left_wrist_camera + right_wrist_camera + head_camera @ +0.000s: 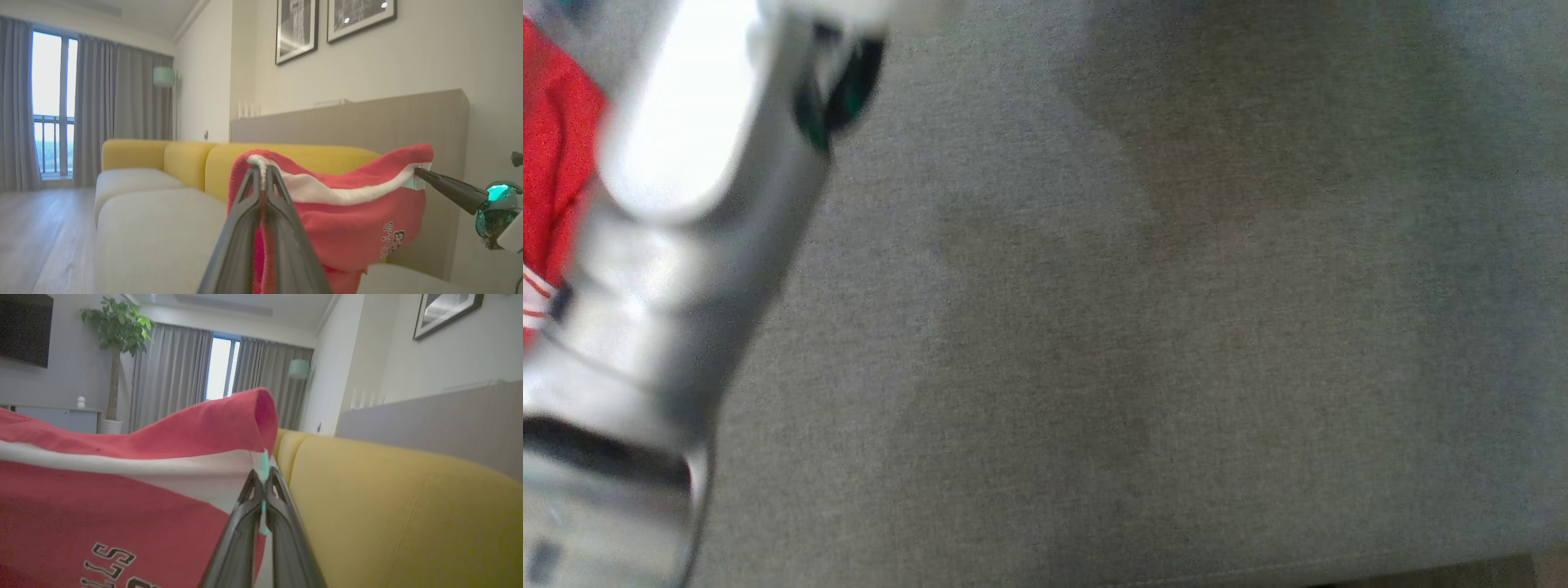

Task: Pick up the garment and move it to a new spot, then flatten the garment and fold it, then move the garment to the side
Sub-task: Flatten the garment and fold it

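Observation:
The garment [355, 212] is red with a white band and dark lettering, and it hangs stretched between my two grippers above the pale sofa seat. In the left wrist view my left gripper [262, 171] is shut on its white-trimmed edge, and the right gripper [417, 171] pinches the far corner. In the right wrist view the right gripper [263, 475] is shut on the white band of the garment [122, 506]. In the head view a strip of the garment [551, 163] shows at the far left behind a blurred pale forearm [678, 245].
The grey sofa seat [1176, 327] spreads across the head view, its front edge at the bottom right. Yellow back cushions [184, 159] line the sofa below a tan wall panel [367, 122]. Wooden floor [41, 237], curtains and a potted plant [116, 339] lie beyond.

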Controlling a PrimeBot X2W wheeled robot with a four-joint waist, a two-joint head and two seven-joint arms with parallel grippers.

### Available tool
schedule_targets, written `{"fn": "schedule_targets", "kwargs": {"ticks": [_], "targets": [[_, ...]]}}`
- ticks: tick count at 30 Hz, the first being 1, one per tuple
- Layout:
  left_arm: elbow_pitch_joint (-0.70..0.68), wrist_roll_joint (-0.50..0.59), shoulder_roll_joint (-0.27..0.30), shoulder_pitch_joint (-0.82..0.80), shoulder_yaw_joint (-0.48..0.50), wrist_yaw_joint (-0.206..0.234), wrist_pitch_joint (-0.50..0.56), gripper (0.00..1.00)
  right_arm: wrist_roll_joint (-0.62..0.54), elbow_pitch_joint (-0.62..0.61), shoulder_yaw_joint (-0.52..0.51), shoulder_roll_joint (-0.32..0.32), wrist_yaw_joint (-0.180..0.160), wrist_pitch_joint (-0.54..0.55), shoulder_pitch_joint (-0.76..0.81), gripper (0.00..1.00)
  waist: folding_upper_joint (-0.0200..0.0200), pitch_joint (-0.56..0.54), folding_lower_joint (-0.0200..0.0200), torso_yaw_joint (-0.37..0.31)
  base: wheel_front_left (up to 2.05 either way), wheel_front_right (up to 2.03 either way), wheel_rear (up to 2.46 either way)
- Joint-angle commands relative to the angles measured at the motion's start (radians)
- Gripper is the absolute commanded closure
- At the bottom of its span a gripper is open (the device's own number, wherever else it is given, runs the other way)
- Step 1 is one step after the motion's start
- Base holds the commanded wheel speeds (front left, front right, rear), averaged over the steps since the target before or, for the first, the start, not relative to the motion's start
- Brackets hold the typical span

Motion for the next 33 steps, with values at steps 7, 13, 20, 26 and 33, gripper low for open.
{"fn": "schedule_targets", "kwargs": {"ticks": [7, 13, 20, 26, 33], "targets": [[-0.158, 0.011, 0.028, 0.358, 0.053, -0.006, -0.004, 1.00, 0.064, -0.051, -0.001, 0.009, -0.001, -0.005, 0.313, 1.00, 0.0000, -0.029, -0.0004, 0.019, 0.00, 0.00, 0.00], [-0.259, 0.011, 0.046, 0.667, 0.070, -0.006, -0.004, 1.00, 0.133, -0.099, -0.013, 0.006, -0.001, -0.005, 0.564, 1.00, 0.0000, -0.112, -0.0004, 0.017, 0.00, 0.00, 0.00], [-0.306, 0.045, 0.048, 0.932, 0.064, -0.006, -0.004, 1.00, 0.153, -0.192, -0.042, 0.017, -0.001, 0.000, 0.833, 1.00, 0.0000, -0.206, -0.0004, 0.012, 0.00, 0.00, 0.00], [-0.344, 0.065, 0.031, 1.100, 0.079, -0.006, -0.004, 1.00, 0.147, -0.317, -0.088, 0.036, -0.001, 0.034, 1.016, 1.00, 0.0000, -0.274, -0.0004, 0.013, 0.00, 0.00, 0.00], [-0.365, 0.058, 0.014, 1.154, 0.068, -0.006, -0.004, 1.00, 0.126, -0.416, -0.124, 0.049, -0.001, 0.117, 1.087, 1.00, 0.0000, -0.279, -0.0004, 0.041, 0.00, 0.00, 0.00]]}}
